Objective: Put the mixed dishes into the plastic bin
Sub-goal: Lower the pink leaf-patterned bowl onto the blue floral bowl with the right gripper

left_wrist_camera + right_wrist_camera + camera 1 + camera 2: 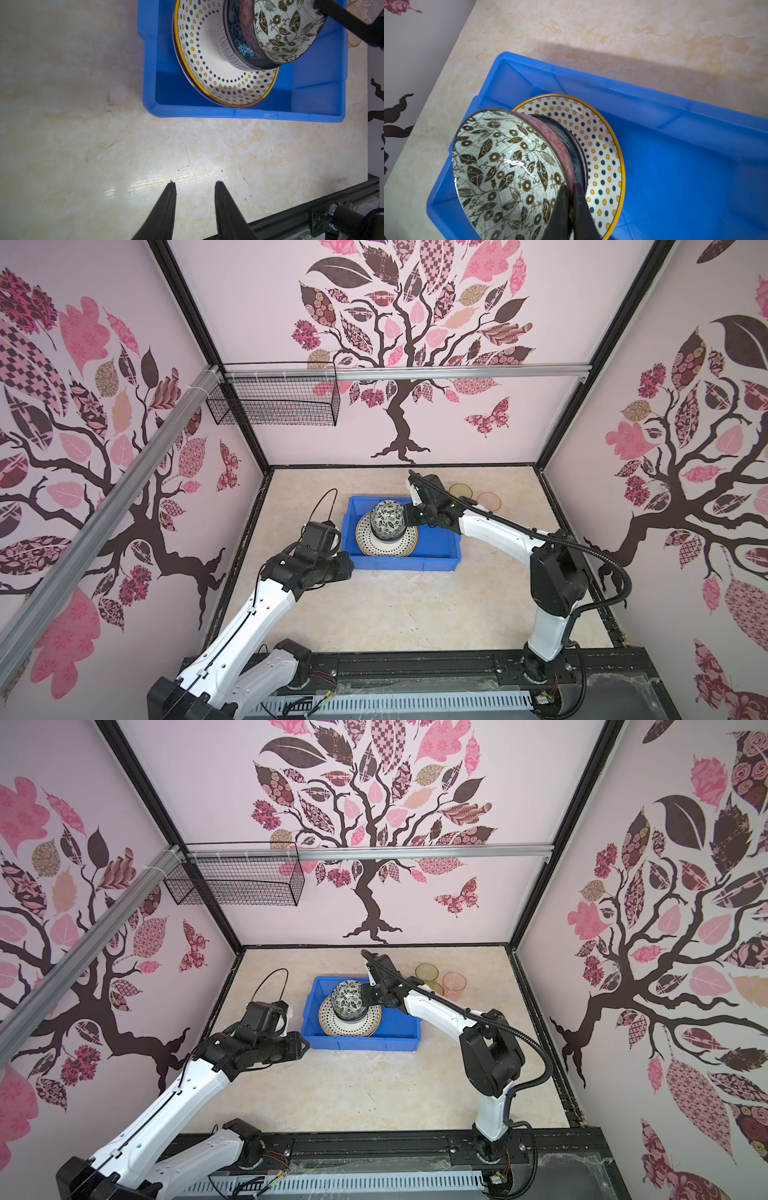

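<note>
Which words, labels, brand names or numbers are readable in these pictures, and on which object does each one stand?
No text can be read in any view.
The blue bin, the dotted plate and the leafy bowl carry only colour or patterns, no letters or numbers.
The tree decals on the walls show leaves and butterflies, no words.

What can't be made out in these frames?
- Under the dotted plate: only rim slivers show, left wrist view; plate count unclear.
- Lower bowls beneath the leafy bowl: insides hidden by nesting, both wrist views.
- Cups: right arm covers part, both top views; count uncertain.
- Left gripper: its own wrist housing hides the jaws in both top views.
- Wire basket: contents unreadable through mesh.
</note>
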{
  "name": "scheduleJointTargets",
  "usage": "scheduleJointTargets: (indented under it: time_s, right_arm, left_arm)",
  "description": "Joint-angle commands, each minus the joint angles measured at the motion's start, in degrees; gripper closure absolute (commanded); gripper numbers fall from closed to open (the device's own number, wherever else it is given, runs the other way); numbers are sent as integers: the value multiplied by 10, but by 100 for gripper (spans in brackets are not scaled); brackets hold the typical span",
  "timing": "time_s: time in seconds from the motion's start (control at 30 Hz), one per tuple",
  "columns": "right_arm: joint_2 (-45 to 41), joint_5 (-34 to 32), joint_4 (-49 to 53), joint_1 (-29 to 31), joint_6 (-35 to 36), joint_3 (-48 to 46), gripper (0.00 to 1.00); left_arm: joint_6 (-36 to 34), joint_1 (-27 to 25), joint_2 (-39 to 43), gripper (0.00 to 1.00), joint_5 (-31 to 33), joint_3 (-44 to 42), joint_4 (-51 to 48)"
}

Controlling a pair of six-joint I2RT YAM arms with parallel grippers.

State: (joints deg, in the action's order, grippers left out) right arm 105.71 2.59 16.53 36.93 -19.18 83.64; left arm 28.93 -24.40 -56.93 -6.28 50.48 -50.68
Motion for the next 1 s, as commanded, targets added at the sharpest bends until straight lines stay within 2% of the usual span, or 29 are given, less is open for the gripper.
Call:
scheduleJointTargets:
  time_s: [0.0,0.67,0.97]
  right_arm:
    - [10,-9,-7,-3,11,19,100]
    - [35,21,-4,-4,-3,32,100]
    - [44,33,6,-4,-2,42,94]
  left_arm:
    - [2,2,-6,65,0,19,9]
    - [12,2,10,64,-12,13,-2]
    - [15,2,9,64,-16,13,3]
